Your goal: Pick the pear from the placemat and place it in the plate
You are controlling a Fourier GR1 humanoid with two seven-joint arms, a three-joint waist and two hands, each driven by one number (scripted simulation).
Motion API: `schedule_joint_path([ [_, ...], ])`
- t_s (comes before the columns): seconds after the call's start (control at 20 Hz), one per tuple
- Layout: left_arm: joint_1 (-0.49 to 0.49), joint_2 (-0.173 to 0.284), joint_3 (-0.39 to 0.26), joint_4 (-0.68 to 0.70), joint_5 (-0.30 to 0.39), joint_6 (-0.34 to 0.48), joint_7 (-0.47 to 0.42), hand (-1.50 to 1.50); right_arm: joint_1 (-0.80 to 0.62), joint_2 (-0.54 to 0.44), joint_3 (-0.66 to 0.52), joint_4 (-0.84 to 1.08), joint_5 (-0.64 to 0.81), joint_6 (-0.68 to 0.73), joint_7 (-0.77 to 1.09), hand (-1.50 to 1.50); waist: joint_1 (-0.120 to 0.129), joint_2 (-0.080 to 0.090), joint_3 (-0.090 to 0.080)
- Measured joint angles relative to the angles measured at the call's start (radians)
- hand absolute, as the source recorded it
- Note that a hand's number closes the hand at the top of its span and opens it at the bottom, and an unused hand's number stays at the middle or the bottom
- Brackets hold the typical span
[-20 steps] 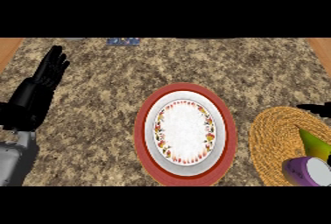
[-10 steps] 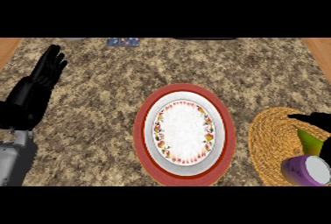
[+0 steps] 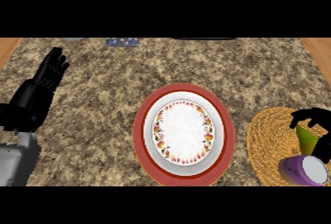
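The green pear (image 3: pixel 306 140) lies on the woven placemat (image 3: pixel 271 148) at the right edge. My right hand (image 3: pixel 313 117) comes in from the right, its fingers curled over the pear's top and its thumb down the pear's right side, hiding part of it. The plate (image 3: pixel 184 132), white with a fruit pattern and a broad red rim, sits at the counter's middle, left of the placemat, with nothing on it. At the far left my left hand (image 3: pixel 37 94) rests open, fingers up.
A purple cup (image 3: pixel 302 170) with a white inside lies on the placemat just in front of the pear. A small blue object (image 3: pixel 121 42) sits at the counter's back edge. Speckled granite counter (image 3: pixel 103 144) surrounds the plate.
My right hand has moved in from the right edge over the placemat and curled its fingers down around the pear. The pear, plate and left hand have stayed put.
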Motion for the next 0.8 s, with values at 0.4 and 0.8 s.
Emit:
schedule_joint_path([
  [0.4, 0.07, 0.029, 0.064, 0.002, -0.01, 0.036, 0.009, 0.0, 0.262, 0.016, -0.119, -0.157, 0.061, -0.323, 0.24, 1.5, -0.141, -0.043, 0.0],
  [0.8, 0.121, 0.048, 0.099, -0.025, -0.001, 0.042, 0.015, 0.0, 0.524, 0.064, -0.16, -0.483, 0.148, -0.593, 0.382, 1.5, -0.187, -0.048, 0.002],
])
